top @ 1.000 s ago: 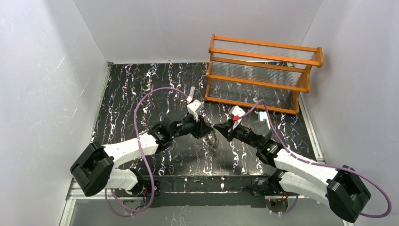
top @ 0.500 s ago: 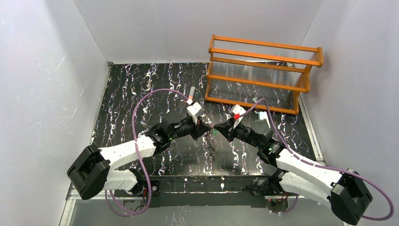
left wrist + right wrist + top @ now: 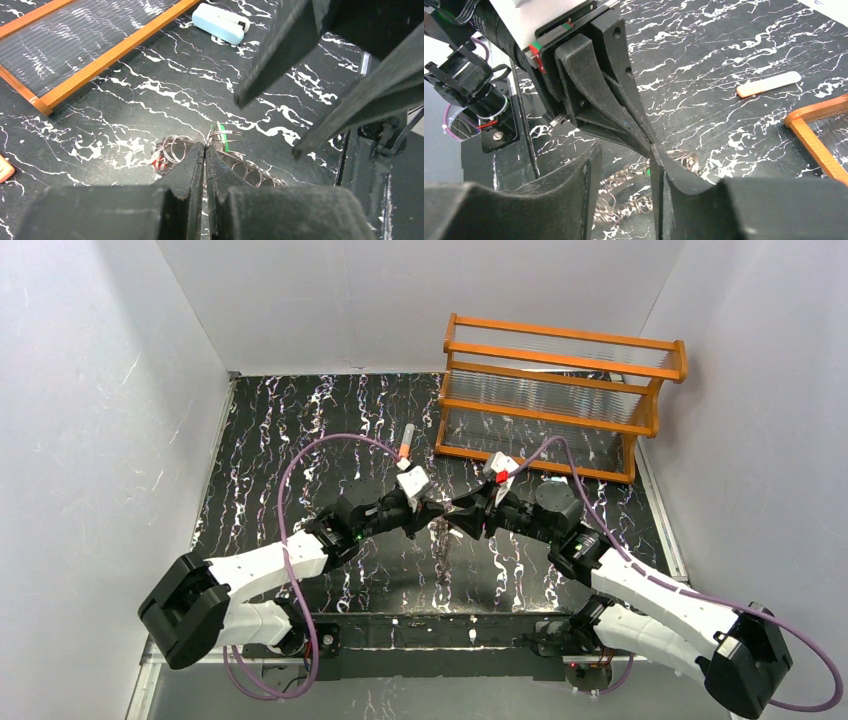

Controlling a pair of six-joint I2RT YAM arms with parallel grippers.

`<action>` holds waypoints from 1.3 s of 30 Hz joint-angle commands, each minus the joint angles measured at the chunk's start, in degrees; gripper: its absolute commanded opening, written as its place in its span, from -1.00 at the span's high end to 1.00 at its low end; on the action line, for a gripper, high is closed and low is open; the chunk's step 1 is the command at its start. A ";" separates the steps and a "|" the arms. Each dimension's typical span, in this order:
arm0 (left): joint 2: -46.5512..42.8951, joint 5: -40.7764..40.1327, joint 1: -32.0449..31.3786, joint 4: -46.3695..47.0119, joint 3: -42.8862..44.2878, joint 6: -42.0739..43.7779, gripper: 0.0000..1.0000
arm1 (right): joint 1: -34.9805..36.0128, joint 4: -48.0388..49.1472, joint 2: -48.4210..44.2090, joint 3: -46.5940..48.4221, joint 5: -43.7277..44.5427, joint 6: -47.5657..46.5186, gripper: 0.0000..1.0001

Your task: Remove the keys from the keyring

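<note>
Low in the middle of the left wrist view, the left gripper [image 3: 205, 150] is pressed together among the coils of the grey metal keyring [image 3: 176, 147] while the right gripper [image 3: 624, 156] stands apart, so pulling the small green key [image 3: 223, 138] may drag the coils free.

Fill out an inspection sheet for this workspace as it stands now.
Surface: black, white-veined table.
Job's things: keyring, a tangle of grey metal loops, hangs in the air from the left hand's fingertips; green key and red key sit at its loops; dark-and-white key not seen.
Clutter: orange rack far right; orange-and-grey tube left of it; pale blue clip beside the rack.
Hands: left hand shut, tips holding the keyring; right hand open, facing it.
Cables: purple cables arc from both wrists.
Surroundings: pale walls on three sides.
</note>
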 commanded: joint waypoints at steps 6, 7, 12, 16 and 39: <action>-4.68 4.52 0.17 4.59 -2.97 10.10 1.00 | -8.46 -4.36 -4.08 -1.25 -7.48 -6.04 -0.14; -4.96 4.71 0.16 4.35 -2.89 10.89 1.00 | -9.76 -3.51 -4.45 -2.26 -9.73 -6.14 -0.16; -6.05 6.60 0.27 3.09 -2.68 12.61 1.00 | -12.03 3.43 -3.30 -7.07 -19.10 -9.30 -0.30; -6.68 6.84 0.23 3.08 -3.04 12.46 1.00 | -11.96 12.44 0.36 -10.33 -21.29 -8.88 -0.32; -5.09 6.25 0.22 6.44 -3.48 8.93 1.00 | -11.96 39.56 16.49 -11.96 -32.82 1.75 0.23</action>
